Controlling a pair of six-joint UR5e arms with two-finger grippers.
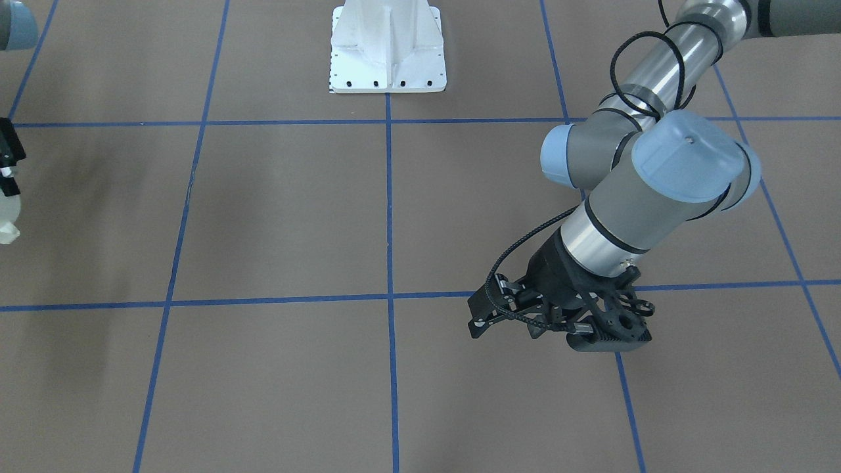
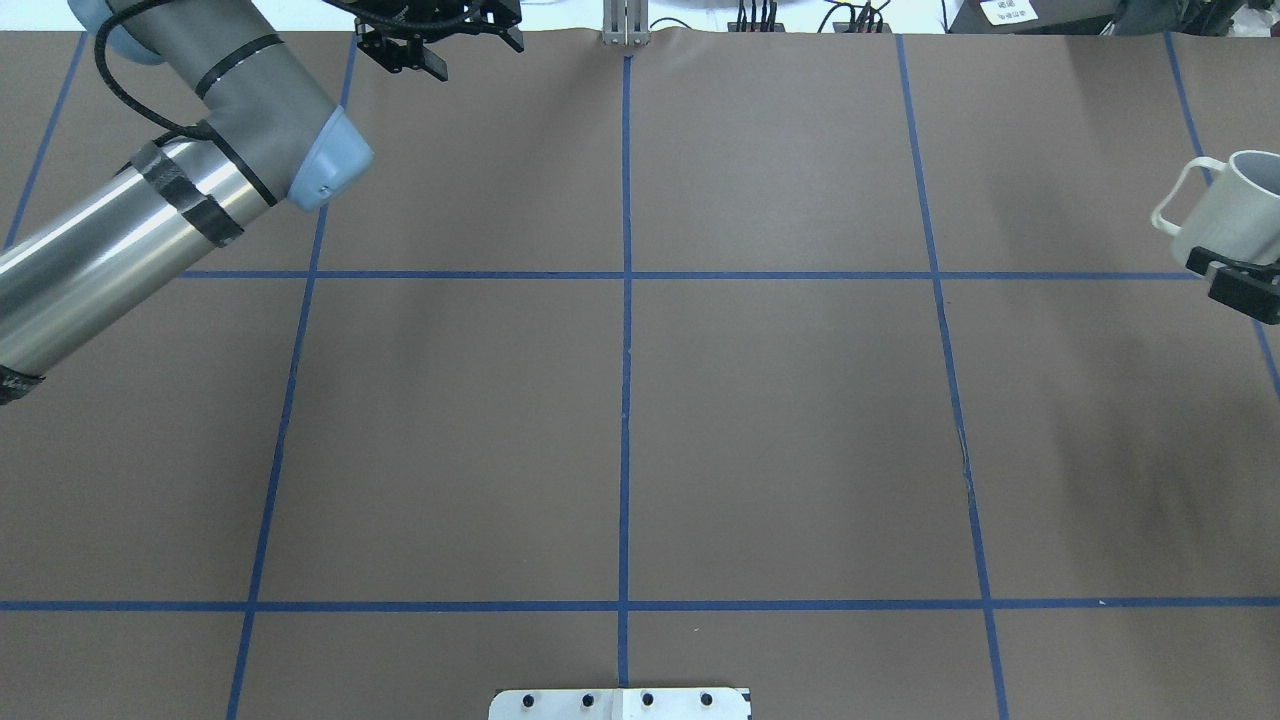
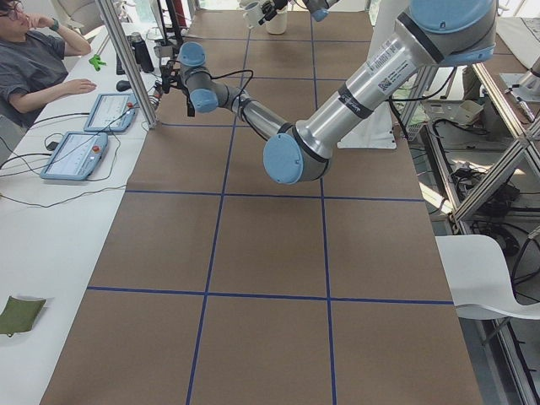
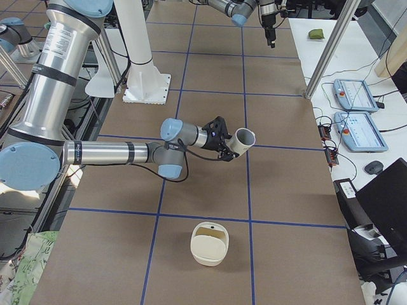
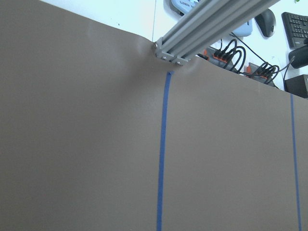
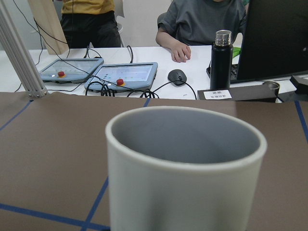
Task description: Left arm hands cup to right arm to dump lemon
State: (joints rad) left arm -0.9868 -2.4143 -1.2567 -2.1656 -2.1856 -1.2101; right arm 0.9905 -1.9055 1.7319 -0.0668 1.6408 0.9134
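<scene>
The white cup [image 2: 1235, 210] is held above the table at the overhead view's right edge, tilted, with its squarish handle [image 2: 1172, 207] towards the middle. My right gripper [image 2: 1240, 285] is shut on the cup's lower body. In the exterior right view the cup [image 4: 241, 141] points its mouth away from the arm. In the right wrist view the cup [image 6: 185, 178] fills the lower middle; its grey inside shows no lemon. My left gripper [image 2: 440, 45] is open and empty at the table's far edge, far from the cup. It also shows in the front-facing view [image 1: 558, 335].
A cream bowl-like container [image 4: 210, 243] stands on the brown paper table near the right end, below and nearer than the held cup. The white robot base [image 1: 387, 49] stands at the table's middle edge. Operators, tablets and a black bottle [image 6: 220, 60] are beyond the far edge.
</scene>
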